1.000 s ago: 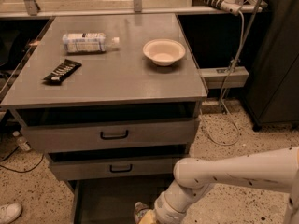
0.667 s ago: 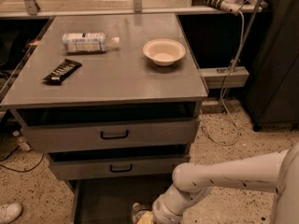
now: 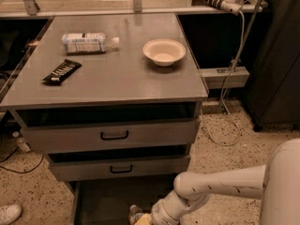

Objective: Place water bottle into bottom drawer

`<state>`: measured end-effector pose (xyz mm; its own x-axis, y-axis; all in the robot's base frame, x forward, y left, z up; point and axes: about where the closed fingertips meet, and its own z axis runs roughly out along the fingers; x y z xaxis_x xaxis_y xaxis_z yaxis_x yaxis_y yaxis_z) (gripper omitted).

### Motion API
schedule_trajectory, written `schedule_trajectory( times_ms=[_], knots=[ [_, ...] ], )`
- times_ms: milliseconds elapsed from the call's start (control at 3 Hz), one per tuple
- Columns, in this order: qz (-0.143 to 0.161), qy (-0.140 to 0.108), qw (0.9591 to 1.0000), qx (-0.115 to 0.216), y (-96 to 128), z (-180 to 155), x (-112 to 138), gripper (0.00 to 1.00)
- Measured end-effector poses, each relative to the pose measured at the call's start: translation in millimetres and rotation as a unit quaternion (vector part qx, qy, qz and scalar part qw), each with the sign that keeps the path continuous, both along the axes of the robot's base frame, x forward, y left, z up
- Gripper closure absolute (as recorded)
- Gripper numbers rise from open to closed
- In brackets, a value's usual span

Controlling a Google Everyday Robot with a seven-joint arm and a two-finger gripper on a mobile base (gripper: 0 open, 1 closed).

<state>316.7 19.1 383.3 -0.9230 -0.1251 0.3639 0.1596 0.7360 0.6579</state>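
Observation:
The bottom drawer (image 3: 112, 196) is pulled open under the two upper drawers, and its dark inside shows. My gripper (image 3: 142, 218) is at the frame's bottom edge, reaching down over the drawer's front right part. It is shut on the water bottle (image 3: 134, 212). Only a small pale end of the bottle pokes out to the left of the gripper; the rest is cut off or hidden. My white arm (image 3: 220, 184) comes in from the lower right.
On the cabinet top lie a bottle with a large white-blue label (image 3: 89, 42), a black snack bar (image 3: 62, 71) and a pale bowl (image 3: 164, 51). The top drawer (image 3: 112, 135) and middle drawer (image 3: 119, 168) stand slightly out. A white shoe (image 3: 9, 213) is at lower left; cables (image 3: 229, 93) hang at right.
My arm has sunk a little lower and slightly left over the open bottom drawer. The things on the cabinet top have not moved.

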Motion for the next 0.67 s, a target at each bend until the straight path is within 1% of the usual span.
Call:
schedule_trajectory(
  times_ms=[333,667],
  knots=[
    [0.000,0.000,1.0000,0.000,0,0,0,1.00],
    [-0.005,0.016,0.9996,0.020,13,-21,-9,1.00]
  ],
)
